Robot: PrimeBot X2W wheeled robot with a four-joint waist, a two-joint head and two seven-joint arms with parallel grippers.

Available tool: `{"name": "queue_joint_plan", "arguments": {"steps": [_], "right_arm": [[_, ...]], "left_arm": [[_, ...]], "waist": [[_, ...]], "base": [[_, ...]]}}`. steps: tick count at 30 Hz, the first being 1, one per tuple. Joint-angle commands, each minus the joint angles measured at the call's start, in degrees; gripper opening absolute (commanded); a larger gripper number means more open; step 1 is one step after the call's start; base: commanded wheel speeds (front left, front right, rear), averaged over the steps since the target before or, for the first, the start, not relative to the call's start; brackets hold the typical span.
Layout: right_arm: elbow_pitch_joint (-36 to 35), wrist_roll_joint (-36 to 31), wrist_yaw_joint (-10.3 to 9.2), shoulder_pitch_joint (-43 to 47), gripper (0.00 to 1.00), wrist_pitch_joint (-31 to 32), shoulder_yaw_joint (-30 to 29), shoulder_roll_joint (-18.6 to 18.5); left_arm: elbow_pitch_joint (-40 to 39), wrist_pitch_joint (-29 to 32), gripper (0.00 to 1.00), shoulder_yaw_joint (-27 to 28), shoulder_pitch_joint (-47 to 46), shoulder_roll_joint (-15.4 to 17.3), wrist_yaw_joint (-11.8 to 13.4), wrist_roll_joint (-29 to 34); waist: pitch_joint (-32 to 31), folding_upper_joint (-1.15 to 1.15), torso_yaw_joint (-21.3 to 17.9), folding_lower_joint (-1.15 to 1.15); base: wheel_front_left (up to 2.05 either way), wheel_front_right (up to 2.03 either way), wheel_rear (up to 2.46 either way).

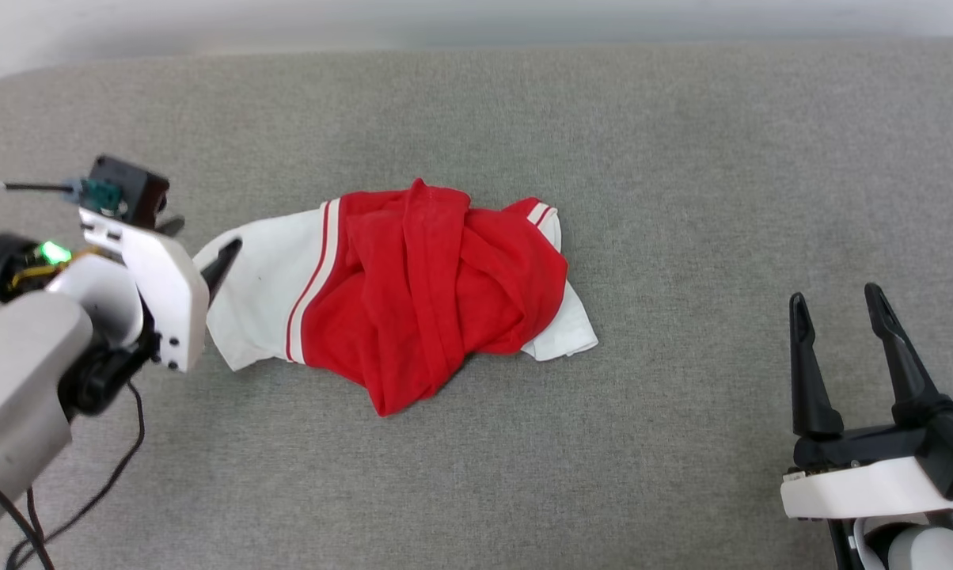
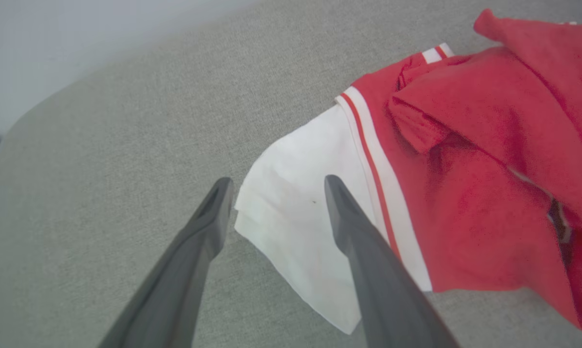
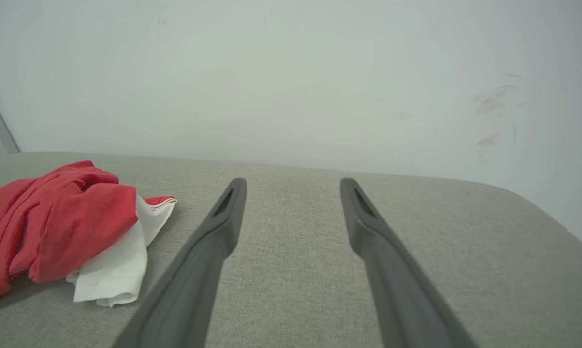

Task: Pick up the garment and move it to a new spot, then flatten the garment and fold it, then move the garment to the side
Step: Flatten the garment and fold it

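Both jaws gape empty; left gripper [image 2: 277,182] seizing one sleeve could drag the crumpled red-and-white jersey T-shirt [image 2: 470,164] twisted.

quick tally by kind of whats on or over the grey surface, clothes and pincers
garment: 1
pincers, both open: 2 (left pincer, right pincer)
grey surface: 1
total: 4
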Motion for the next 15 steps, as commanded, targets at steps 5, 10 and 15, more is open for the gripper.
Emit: {"name": "queue_joint_plan", "arguments": {"steps": [5, 10, 15], "right_arm": [[0.0, 0.4, -0.02, 1.3, 1.00, -0.1, 0.1, 0.1], [-0.2, 0.6, -0.02, 1.0, 1.00, -0.1, 0.4, 0.1], [-0.2, 0.7, -0.02, 0.7, 1.00, -0.1, 0.7, 0.1]], "left_arm": [[-5.1, -1.2, 1.00, 1.6, -5.9, 1.6, 1.7, 3.8], [-12.0, 3.5, 1.00, 2.1, -11.0, 0.6, 0.3, 3.3], [-16.9, 14.3, 1.00, -0.7, -15.1, -1.7, -2.5, 1.6]], "waist": [[-2.3, 0.00, 0.5, 0.01], [-2.2, 0.00, 0.3, 0.01], [-1.4, 0.00, -0.3, 0.01]], "base": [[0.00, 0.00, 0.00], [0.00, 0.00, 0.00], [0.00, 0.00, 0.00]]}}
